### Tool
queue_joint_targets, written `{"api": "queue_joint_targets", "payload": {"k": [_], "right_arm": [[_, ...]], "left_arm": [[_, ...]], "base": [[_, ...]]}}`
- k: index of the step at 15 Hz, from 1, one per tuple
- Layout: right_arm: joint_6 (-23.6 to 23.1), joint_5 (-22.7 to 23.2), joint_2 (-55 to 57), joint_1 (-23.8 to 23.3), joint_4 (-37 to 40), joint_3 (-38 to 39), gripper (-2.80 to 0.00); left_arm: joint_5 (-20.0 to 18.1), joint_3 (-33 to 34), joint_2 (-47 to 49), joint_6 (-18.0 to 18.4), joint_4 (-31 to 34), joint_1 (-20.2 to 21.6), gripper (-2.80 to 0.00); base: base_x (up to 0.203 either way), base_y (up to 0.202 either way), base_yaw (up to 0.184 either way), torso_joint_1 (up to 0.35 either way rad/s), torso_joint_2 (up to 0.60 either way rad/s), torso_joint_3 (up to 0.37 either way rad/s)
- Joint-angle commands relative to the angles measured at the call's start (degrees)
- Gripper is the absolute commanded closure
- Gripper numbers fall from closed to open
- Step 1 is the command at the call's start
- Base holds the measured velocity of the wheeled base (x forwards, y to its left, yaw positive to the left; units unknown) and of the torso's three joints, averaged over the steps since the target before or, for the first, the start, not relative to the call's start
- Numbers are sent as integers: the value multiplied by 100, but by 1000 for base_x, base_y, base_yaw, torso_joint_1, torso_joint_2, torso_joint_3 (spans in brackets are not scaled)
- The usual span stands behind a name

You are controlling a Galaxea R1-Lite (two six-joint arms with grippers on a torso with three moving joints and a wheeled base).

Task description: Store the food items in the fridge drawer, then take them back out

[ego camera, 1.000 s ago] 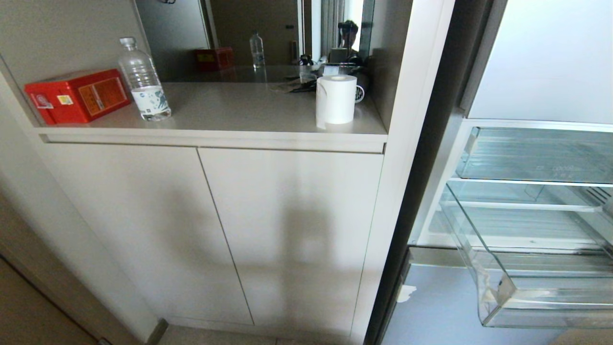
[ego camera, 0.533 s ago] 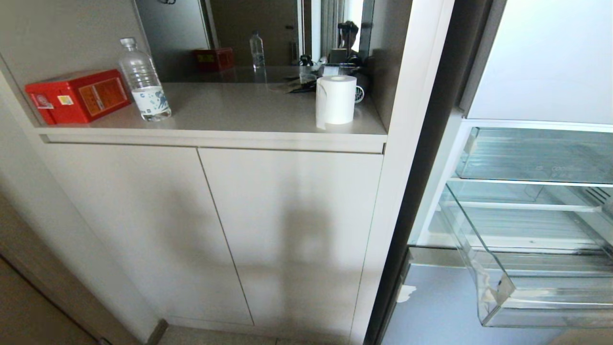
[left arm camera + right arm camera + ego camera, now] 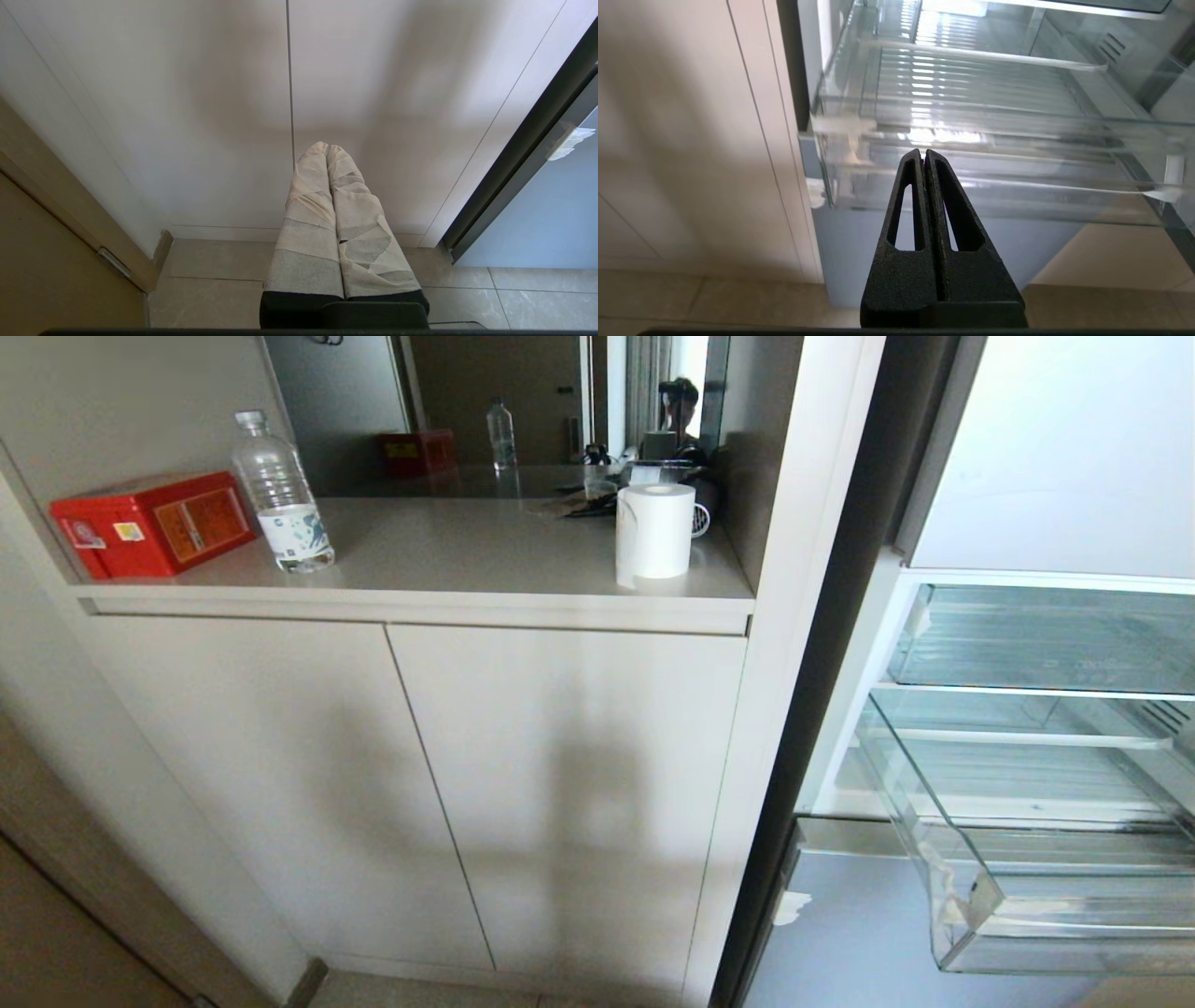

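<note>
The fridge drawer point(image 3: 1074, 933) is the lower clear one, pulled out at the right of the head view, and nothing lies on its ribbed floor point(image 3: 971, 88). The food items are out of view. My right gripper point(image 3: 923, 151) is shut and empty, with its black fingers pointing at the drawer's thick front lip point(image 3: 1041, 186) from a little way off. My left gripper point(image 3: 326, 147) has tape-wrapped fingers. It is shut and empty, hanging low in front of the cabinet doors point(image 3: 210, 116). Neither arm shows in the head view.
A shallower clear upper drawer point(image 3: 1046, 639) sits above the lower one. On the counter point(image 3: 467, 546) stand a red box point(image 3: 149, 523), a water bottle point(image 3: 280, 495) and a white paper roll point(image 3: 653, 532). A mirror behind the counter reflects a person point(image 3: 680, 406). Below are a tiled floor point(image 3: 210, 298) and a wooden door edge point(image 3: 70, 224).
</note>
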Motion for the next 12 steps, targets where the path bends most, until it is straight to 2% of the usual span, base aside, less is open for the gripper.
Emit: {"api": "queue_joint_targets", "payload": {"k": [1, 3, 7, 12], "right_arm": [[-172, -3, -637, -38, -6, 338, 0], [-223, -1, -981, -66, -13, 408, 0], [-145, 56, -986, -68, -426, 597, 0], [-24, 102, -985, -62, -471, 624, 0]], "left_arm": [[2, -2, 9, 0, 4, 1, 0], [2, -2, 9, 0, 12, 1, 0], [2, -2, 9, 0, 4, 1, 0], [2, -2, 9, 0, 4, 1, 0]], "base": [[0, 0, 0, 0, 0, 0], [0, 0, 0, 0, 0, 0], [0, 0, 0, 0, 0, 0], [0, 0, 0, 0, 0, 0]]}}
